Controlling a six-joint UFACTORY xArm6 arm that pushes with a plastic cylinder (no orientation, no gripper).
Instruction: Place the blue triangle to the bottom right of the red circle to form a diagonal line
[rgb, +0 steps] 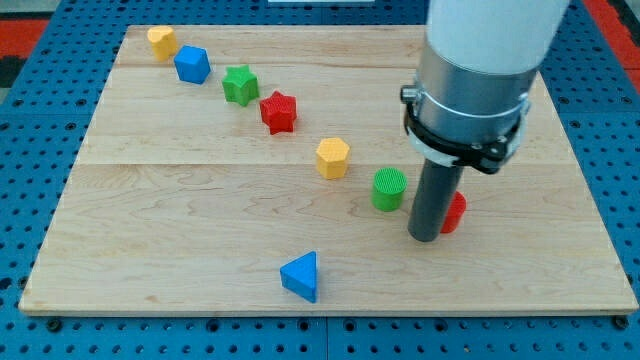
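- On the pale wooden board (150, 200), we see a diagonal row of small blocks running from the view's top left downward to the right: a yellow block (162, 42), a blue block (191, 65), a green star (239, 84), a red star (278, 112), a yellow hexagon (332, 158), a green cylinder (389, 189).
- We have no pincer; our dark rod ends in my tip (424, 238), which stands touching or just beside the red circle (455, 212), on its left, partly hiding it.
- Our blue triangle (301, 276) lies apart near the view's bottom edge, well left of the red circle.
- Around the board lies a blue perforated surface (40, 120).
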